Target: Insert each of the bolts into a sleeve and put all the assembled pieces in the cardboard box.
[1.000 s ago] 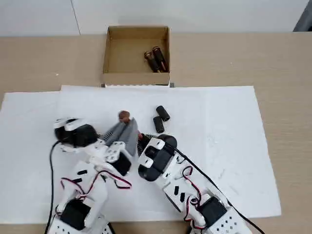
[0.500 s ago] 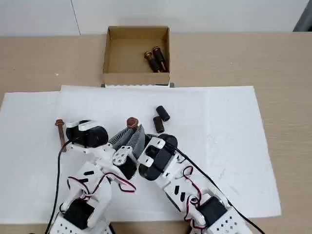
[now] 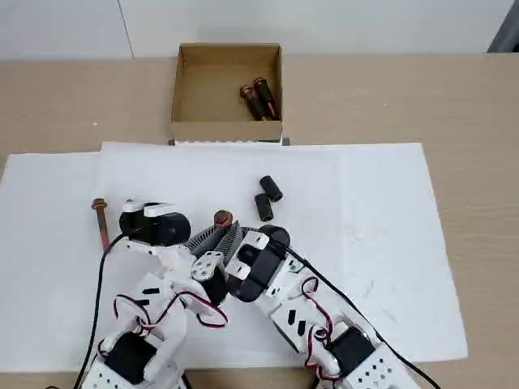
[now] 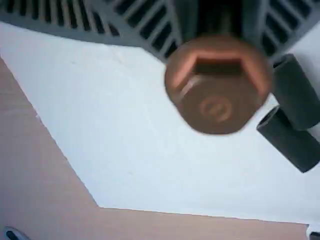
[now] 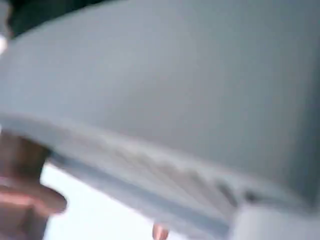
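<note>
Bolt [image 3: 222,218] is clamped in the left claw [image 3: 218,232], which has drawn back toward the counter's near edge, closer to the two sleeves [image 3: 263,207]. Insertion likely comes next. The arm's shift uncovered a second bolt [image 3: 101,223] toward the left edge.

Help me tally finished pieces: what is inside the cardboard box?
Two brown bolts in dark sleeves lie together at one side of the brown cardboard box; its near wall hides a strip of floor.

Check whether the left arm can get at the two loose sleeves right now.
Probably not to grasp them: the left gripper is shut on a bolt. The sleeves lie close ahead on the paper, with nothing between.
</note>
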### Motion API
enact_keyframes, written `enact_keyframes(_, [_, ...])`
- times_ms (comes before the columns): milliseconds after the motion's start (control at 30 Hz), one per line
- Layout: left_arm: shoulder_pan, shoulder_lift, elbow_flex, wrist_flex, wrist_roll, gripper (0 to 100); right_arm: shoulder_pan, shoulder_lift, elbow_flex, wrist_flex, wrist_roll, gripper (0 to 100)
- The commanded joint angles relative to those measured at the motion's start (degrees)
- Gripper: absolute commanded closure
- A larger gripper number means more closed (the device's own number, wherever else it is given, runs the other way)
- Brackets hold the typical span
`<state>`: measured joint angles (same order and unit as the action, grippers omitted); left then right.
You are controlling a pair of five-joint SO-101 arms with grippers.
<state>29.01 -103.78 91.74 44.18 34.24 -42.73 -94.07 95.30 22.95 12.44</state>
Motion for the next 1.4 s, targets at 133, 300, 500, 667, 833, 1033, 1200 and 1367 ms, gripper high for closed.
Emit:
enact_keyframes(133, [1.93,0.18,-0.75,2.64,-6.59,77,2.77,-1.01,-0.7,-2.59,0.7,99.6])
enact_keyframes(300, [1.93,0.35,-4.53,2.64,-7.03,77,3.12,-1.01,-0.7,-2.59,0.7,99.6])
enact_keyframes(500, [-4.92,0.53,-7.69,2.64,-13.98,77,3.12,-1.01,-0.18,-2.51,0.7,99.6])
enact_keyframes(667, [-7.38,0.53,-10.95,2.9,-15.65,77,3.12,-1.01,0.62,-2.95,0.7,99.6])
enact_keyframes(833, [-7.65,0.53,-13.58,2.81,-16.0,77,3.12,-1.01,0.88,-2.95,0.7,99.6])
enact_keyframes(1033, [-11.34,0.44,-17.1,2.46,-17.05,93,6.99,-0.57,0.62,-1.1,0.26,99.6])
enact_keyframes(1200, [-21.54,0.53,-16.66,2.11,-27.52,99,12.88,-0.48,-2.46,8.04,-6.42,99.6])
enact_keyframes(1367, [-32.26,0.26,-8.4,2.11,-33.23,99,16.31,-0.31,-9.49,17.98,-12.48,99.6])
